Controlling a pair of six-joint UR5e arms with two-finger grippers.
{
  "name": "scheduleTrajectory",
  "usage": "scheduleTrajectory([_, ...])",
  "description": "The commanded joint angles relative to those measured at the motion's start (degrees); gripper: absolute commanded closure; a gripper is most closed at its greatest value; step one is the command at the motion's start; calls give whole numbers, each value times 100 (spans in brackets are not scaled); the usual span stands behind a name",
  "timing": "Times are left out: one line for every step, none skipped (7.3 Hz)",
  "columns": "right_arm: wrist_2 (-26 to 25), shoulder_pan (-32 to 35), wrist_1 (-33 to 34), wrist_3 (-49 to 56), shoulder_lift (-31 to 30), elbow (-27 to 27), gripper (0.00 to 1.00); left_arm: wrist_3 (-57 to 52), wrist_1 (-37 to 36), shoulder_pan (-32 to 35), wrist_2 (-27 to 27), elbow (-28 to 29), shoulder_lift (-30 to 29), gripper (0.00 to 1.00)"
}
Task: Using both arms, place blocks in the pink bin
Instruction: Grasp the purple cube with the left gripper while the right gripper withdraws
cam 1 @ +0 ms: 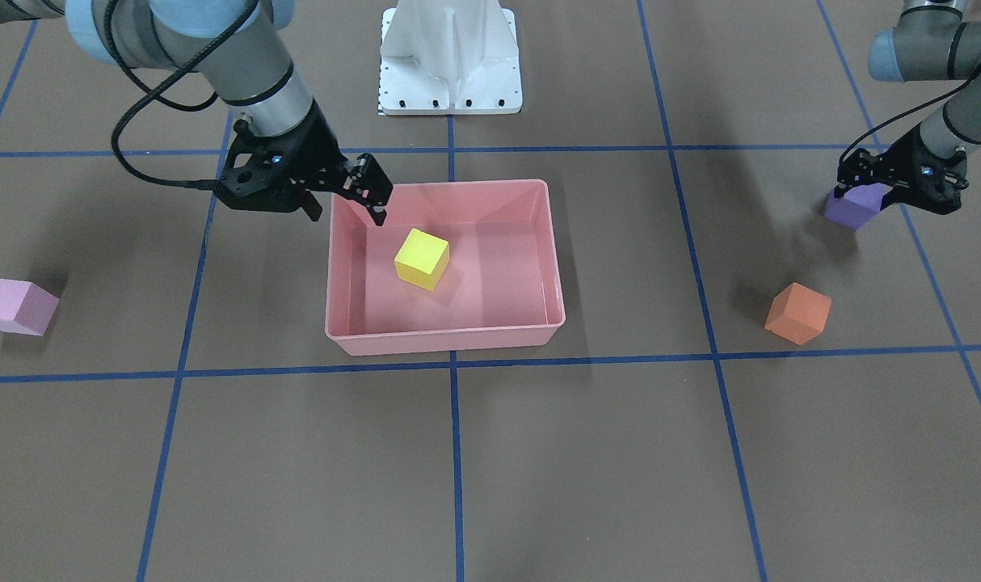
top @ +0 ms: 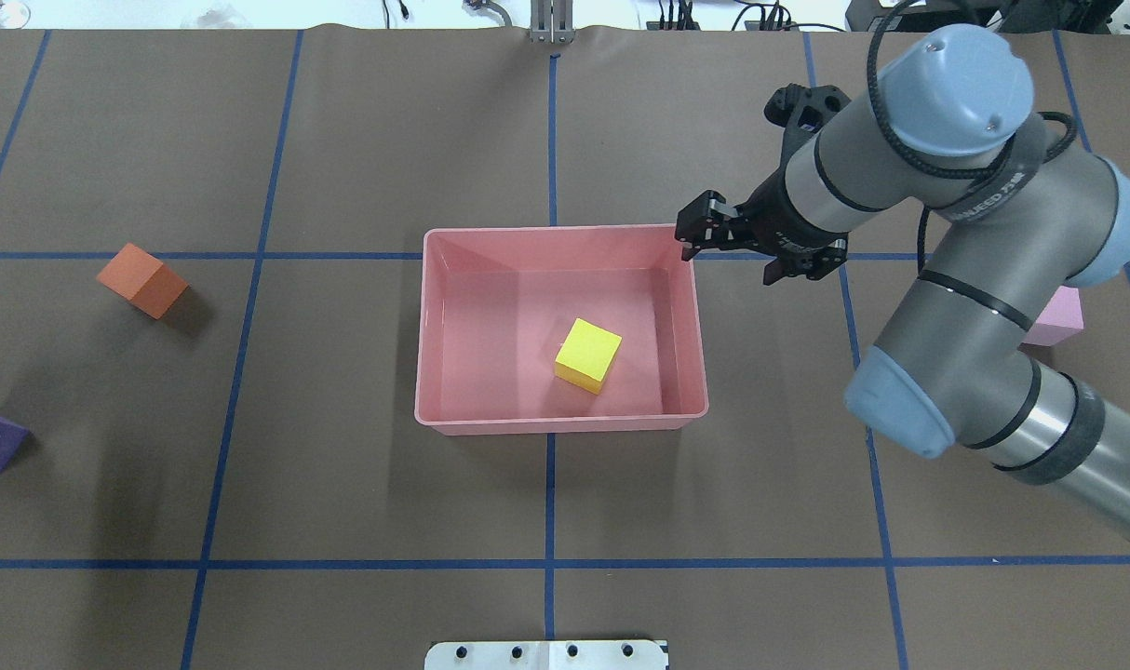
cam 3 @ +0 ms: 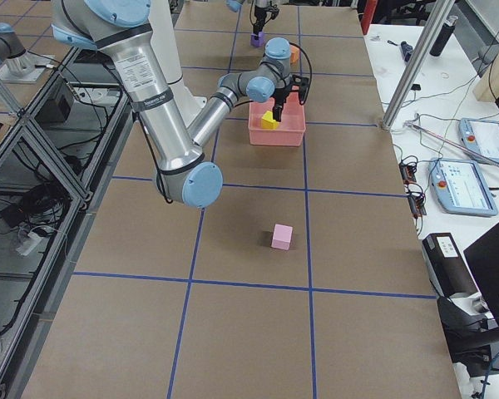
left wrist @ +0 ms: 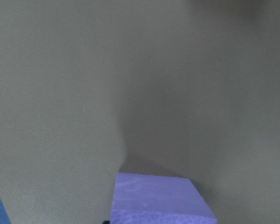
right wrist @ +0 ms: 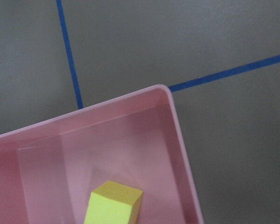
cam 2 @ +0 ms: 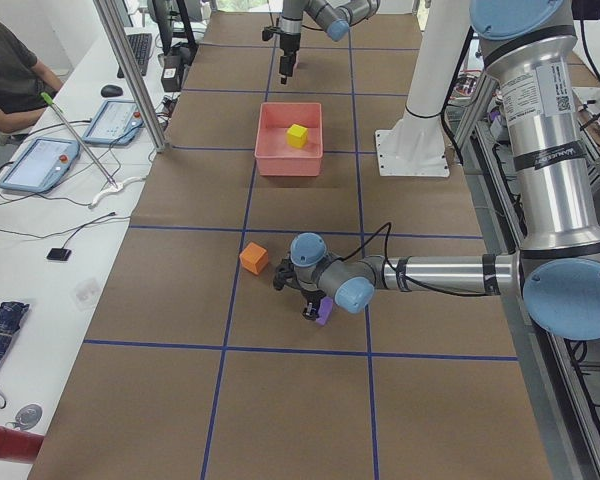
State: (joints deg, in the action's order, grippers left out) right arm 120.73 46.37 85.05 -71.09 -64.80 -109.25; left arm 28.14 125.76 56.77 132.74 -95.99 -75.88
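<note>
Jaws of the left gripper (cam 1: 862, 196) appear pinched on the purple block (cam 1: 850, 210) on the worktop (cam 1: 539, 453); right gripper (cam 1: 343, 212) jaws gape empty over the pink bin (cam 1: 450, 339), yellow block (cam 1: 422, 259) inside. Light, rigid cubes likely favour opposite flat faces.

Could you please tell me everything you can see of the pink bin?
The pink bin is a rectangular salmon-pink tray, plastic by its look, with low walls, rounded corners and a thin rim. It sits flat on the brown table. One yellow block rests on its floor, clear of the walls. The right gripper hangs over one corner.
</note>
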Motion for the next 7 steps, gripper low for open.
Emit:
scheduleTrajectory([371,808,-6,1598,-845,9,6,1267,-25,0,583,-304,-503,100])
scheduleTrajectory([363,1195,3,2642,-1328,44,7,2248,-104,9,891,-576,-872,100])
scheduleTrajectory([346,1433,3,3366,-1638,131,7,3302,-113,0,998,-822,-1302,100])
scheduleTrajectory([337,1662,-5,3774,-1824,289,7,4252,-113,0,1026,-947,-1837,100])
scheduleTrajectory([346,1995,-58,4396,-1912,586,7,4975,-218,-43,1026,-948,-2460,100])
scheduleTrajectory([381,2216,-58,4872,-1948,841,7,5382,-558,-192,1000,-948,-3032,100])
scheduleTrajectory([390,2331,-58,5181,-2096,913,7,5630,-944,-445,939,-913,-3534,100])
